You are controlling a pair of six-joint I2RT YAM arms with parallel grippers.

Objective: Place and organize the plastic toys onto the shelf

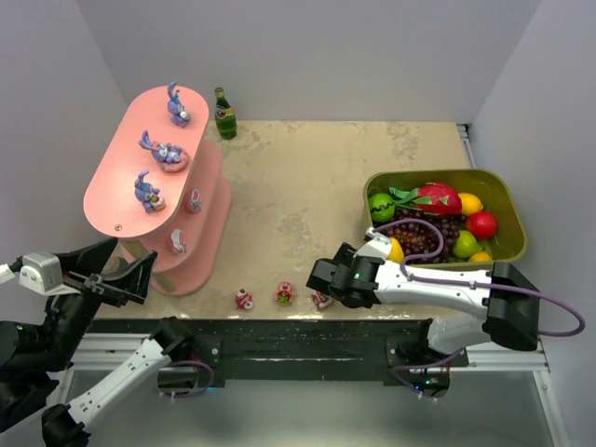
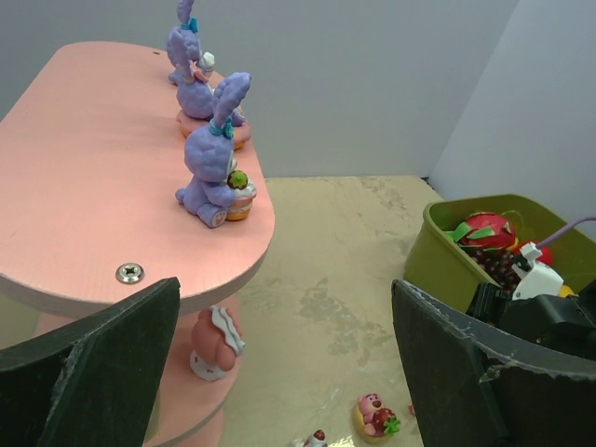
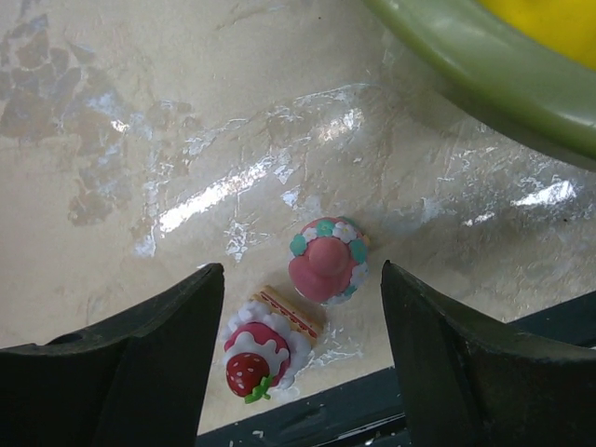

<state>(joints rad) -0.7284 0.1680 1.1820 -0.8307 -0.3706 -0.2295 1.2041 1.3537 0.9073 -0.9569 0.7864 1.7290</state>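
Toys (image 1: 285, 293) sit along the table's (image 1: 307, 168) near edge, two (strawberry cake (image 3: 261, 354), pink figurine (image 3: 326, 261)) under the right gripper (image 3: 300, 275), fingers spread wide. Farther left, the left gripper (image 2: 284, 298) gapes empty beside the pink shelf (image 2: 84, 186), whose top tier holds purple bunnies (image 2: 214, 163).

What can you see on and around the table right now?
Shelf: one, pink, left side of table.
Bunny toys: three, purple, top tier.
Shelf toys: two, pink and white, lower tiers.
Loose toys: four, pink and red, table's near edge.
Bottle: one, green, behind shelf.
Tub: one, olive green, right side.
Fruit: several, mixed colours, in tub.
Table: one, beige.
Left gripper: open, by shelf's near end.
Right gripper: open, over two loose toys.
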